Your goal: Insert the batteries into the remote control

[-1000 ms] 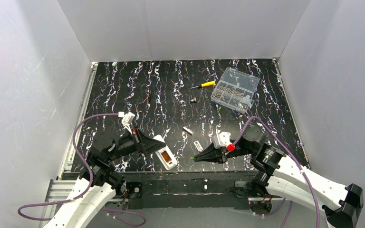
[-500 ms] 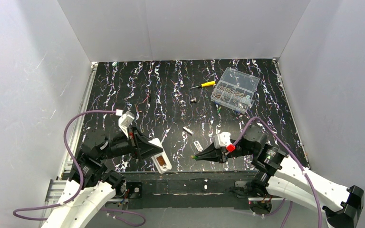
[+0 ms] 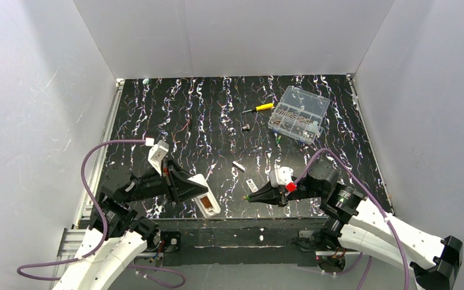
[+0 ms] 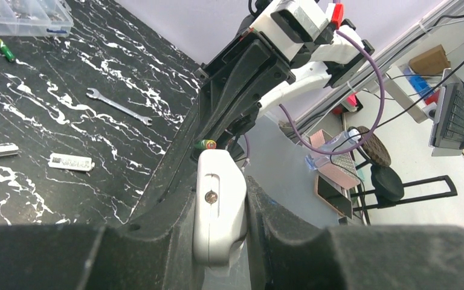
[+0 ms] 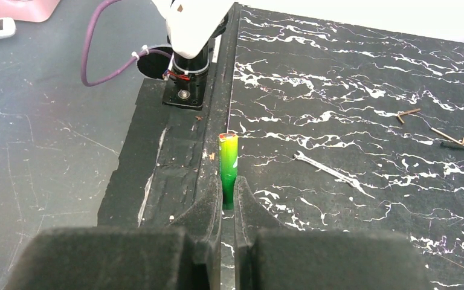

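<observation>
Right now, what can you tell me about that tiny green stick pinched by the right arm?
It is a slim cylindrical battery with a glossy green casing fading to yellow at its free end. The right pincer is shut on its rear end between two black fingers, so most of it juts out beyond them. It is held near the front edge of the black white-veined table, pointing toward the white rectangular remote control gripped by the left pincer, with a gap between them.
</observation>
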